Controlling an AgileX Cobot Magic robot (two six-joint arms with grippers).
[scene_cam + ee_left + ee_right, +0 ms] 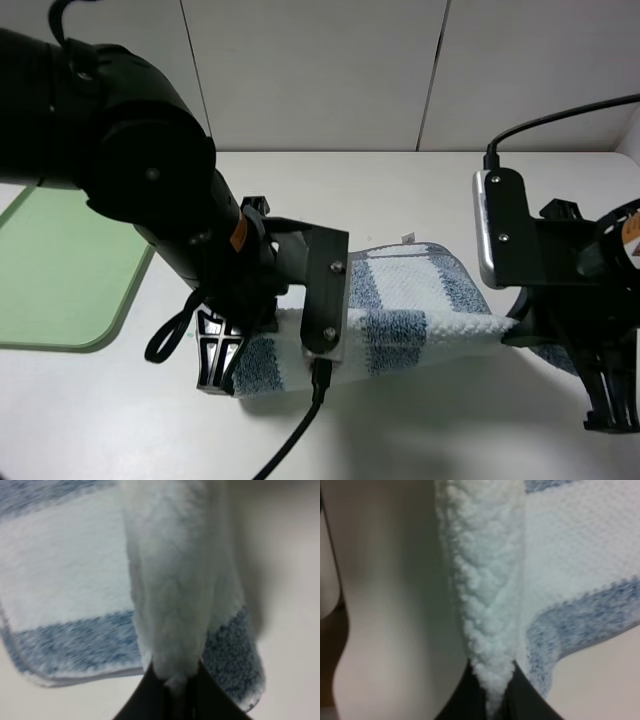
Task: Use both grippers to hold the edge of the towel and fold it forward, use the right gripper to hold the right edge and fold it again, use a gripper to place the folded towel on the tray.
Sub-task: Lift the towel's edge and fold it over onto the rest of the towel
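Towel (410, 300) under inspection, starting at the claws. I see the left claw (172, 696) closed tight on a bunched ridge of white terry, its two black fingers pressed together around the cloth with no gap showing. I see the right claw (490, 695) in the same condition, fingers pinched shut on a nubby white ridge of the towel.

Outward from each grip, the ridge rises from the fingers as a raised fold. Beside it the rest of the cloth hangs down towards the table (420, 430), showing white ground, mottled blue-grey stripes and the thin hem (75, 676) round a rounded corner.

From the high camera I find the towel stretched between the two arms, at the middle of the table towards its near side. The held part is lifted and the far part rests on the surface. A small white tag (407, 238) stands at the far edge.

The pale-green tray (60, 280) lies at the left of the table, well apart from the towel and partly hidden behind the left arm.
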